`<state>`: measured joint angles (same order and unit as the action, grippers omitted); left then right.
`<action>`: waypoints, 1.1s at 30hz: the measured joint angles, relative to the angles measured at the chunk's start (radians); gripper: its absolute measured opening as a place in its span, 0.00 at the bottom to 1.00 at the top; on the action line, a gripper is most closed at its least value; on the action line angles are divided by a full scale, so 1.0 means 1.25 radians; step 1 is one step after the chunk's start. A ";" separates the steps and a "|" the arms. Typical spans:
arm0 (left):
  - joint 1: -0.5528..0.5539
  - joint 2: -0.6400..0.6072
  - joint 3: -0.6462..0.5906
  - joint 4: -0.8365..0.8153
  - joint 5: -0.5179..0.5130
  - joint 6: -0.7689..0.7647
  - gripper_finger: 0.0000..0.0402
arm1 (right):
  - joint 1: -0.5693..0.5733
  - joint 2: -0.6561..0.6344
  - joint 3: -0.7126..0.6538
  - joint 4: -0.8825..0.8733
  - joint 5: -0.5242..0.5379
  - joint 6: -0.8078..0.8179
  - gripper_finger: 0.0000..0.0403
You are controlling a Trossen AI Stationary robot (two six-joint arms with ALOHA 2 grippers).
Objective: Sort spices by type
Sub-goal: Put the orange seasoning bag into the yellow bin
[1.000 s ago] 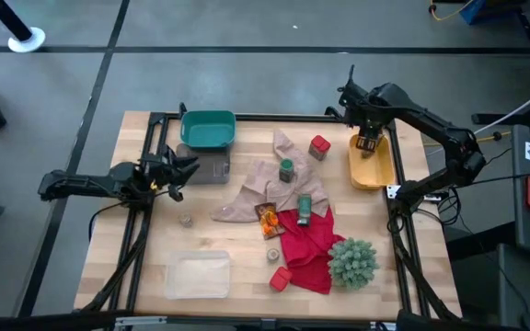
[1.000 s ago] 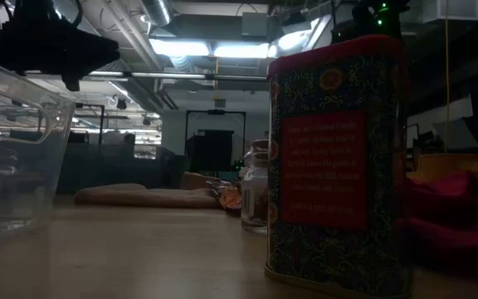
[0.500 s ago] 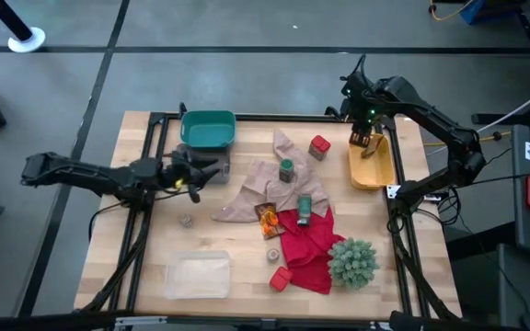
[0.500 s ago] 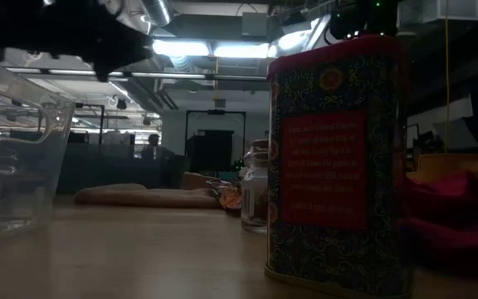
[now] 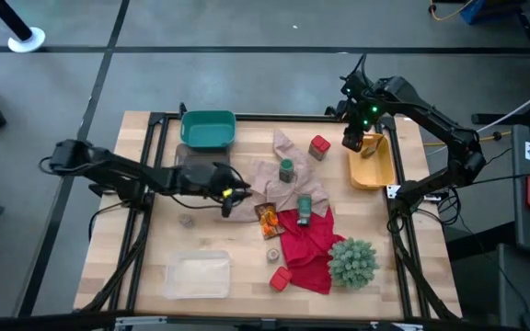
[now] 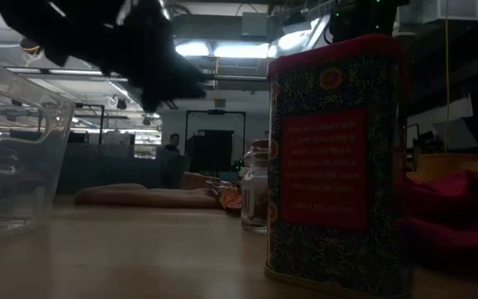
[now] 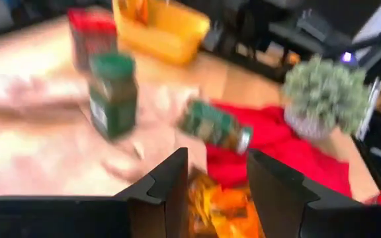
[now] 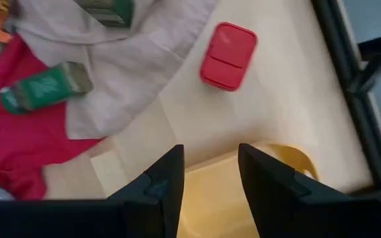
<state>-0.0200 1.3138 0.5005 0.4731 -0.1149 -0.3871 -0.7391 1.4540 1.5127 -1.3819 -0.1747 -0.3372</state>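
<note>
My left gripper [image 5: 235, 194] hangs open over the left edge of the beige cloth [image 5: 267, 180], close to the orange-brown packets [image 5: 267, 219]; those packets [image 7: 221, 206] show just beyond its fingers. One dark-green jar [image 5: 286, 169] stands on the beige cloth, and another [image 5: 304, 210] lies on its side on the red cloth [image 5: 307, 248]. A red tin [image 5: 318, 146] stands on the bare table at the far side. My right gripper [image 5: 351, 139] is open above the left rim of the yellow tray [image 5: 375, 170], pointing down.
A teal bin [image 5: 208, 129] and a grey box [image 5: 208, 166] stand at the far left. A clear tub [image 5: 197, 276], a second red tin [image 5: 281, 278], two small pots [image 5: 272, 254] [image 5: 186, 221] and a spiky plant [image 5: 352, 262] are nearer.
My left arm has stretched out quickly from the table's left edge toward the right, carrying its gripper over the beige cloth's left edge. My right gripper has turned at the wrist and swung a little from the yellow tray's middle toward its left rim.
</note>
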 joint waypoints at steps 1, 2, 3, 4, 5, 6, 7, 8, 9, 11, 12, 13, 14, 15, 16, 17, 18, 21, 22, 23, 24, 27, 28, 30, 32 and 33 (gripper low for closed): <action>0.000 0.024 0.004 0.000 0.006 -0.008 0.35 | 0.000 0.000 0.000 0.000 -0.009 0.001 0.35; 0.000 0.045 0.008 0.000 0.008 -0.016 0.35 | 0.000 0.000 0.000 0.000 -0.016 0.001 0.35; 0.000 0.065 0.012 0.000 0.008 -0.022 0.35 | 0.000 0.000 0.000 0.000 -0.022 0.001 0.35; 0.000 0.084 0.016 0.000 0.008 -0.027 0.35 | 0.000 0.000 0.000 0.001 -0.023 0.001 0.35; 0.000 0.101 0.019 0.000 0.008 -0.034 0.35 | 0.000 0.000 0.000 0.001 -0.023 0.001 0.35; 0.000 0.118 0.022 0.000 0.008 -0.036 0.35 | 0.000 0.000 0.000 0.001 -0.023 0.001 0.35; 0.000 0.132 0.027 0.000 0.008 -0.037 0.35 | 0.000 0.000 0.000 0.001 -0.023 0.001 0.35; 0.000 0.146 0.032 0.000 0.009 -0.037 0.35 | 0.000 0.000 0.000 0.002 -0.023 0.001 0.35; 0.000 0.157 0.036 0.000 0.009 -0.037 0.35 | 0.000 0.000 0.000 0.003 -0.023 0.001 0.35; 0.000 0.179 0.044 0.002 0.013 -0.037 0.35 | 0.000 0.000 0.000 0.004 -0.023 0.001 0.35; 0.000 0.190 0.047 0.003 0.015 -0.037 0.35 | 0.000 0.000 0.000 0.004 -0.023 0.001 0.35; 0.000 0.199 0.050 0.001 0.015 -0.037 0.35 | 0.000 0.000 0.000 0.004 -0.023 0.001 0.35; 0.000 0.207 0.053 0.000 0.015 -0.037 0.35 | 0.000 0.000 0.000 0.004 -0.023 0.001 0.35; 0.000 0.216 0.056 0.001 0.015 -0.037 0.35 | 0.000 0.000 0.000 0.004 -0.023 0.001 0.35; 0.000 0.224 0.059 0.002 0.015 -0.038 0.35 | 0.000 0.000 0.000 0.004 -0.023 0.001 0.35; 0.000 0.232 0.061 0.001 0.015 -0.041 0.35 | 0.000 0.000 0.000 0.004 -0.023 0.001 0.35; 0.000 0.238 0.064 0.000 0.015 -0.043 0.35 | 0.000 0.000 0.000 0.004 -0.023 0.001 0.35; 0.000 0.256 0.071 0.001 0.026 -0.045 0.35 | 0.000 0.000 -0.001 0.004 -0.023 0.001 0.35; 0.000 0.261 0.072 0.002 0.032 -0.045 0.35 | 0.000 0.000 -0.001 0.004 -0.023 0.000 0.35; 0.000 0.267 0.072 0.004 0.034 -0.046 0.35 | 0.000 0.000 -0.001 0.004 -0.023 0.000 0.35; 0.000 0.272 0.072 0.002 0.036 -0.047 0.35 | 0.000 0.000 -0.001 0.004 -0.023 0.000 0.35; -0.001 0.289 0.072 0.000 0.036 -0.057 0.35 | 0.000 0.000 -0.001 0.004 -0.023 0.000 0.35; -0.001 0.294 0.072 0.002 0.036 -0.061 0.35 | 0.000 0.000 -0.001 0.004 -0.023 0.000 0.35; -0.001 0.296 0.072 -0.001 0.036 -0.066 0.35 | 0.000 0.000 -0.001 0.004 -0.023 0.000 0.35; -0.001 0.296 0.072 0.005 0.036 -0.065 0.35 | 0.000 0.000 -0.001 0.004 -0.023 0.000 0.35; -0.001 0.296 0.072 0.005 0.036 -0.065 0.35 | 0.000 0.000 -0.001 0.005 -0.023 0.000 0.35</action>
<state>-0.0208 1.6833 0.5911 0.4791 -0.0700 -0.4677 -0.7391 1.4540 1.5120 -1.3758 -0.2035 -0.3367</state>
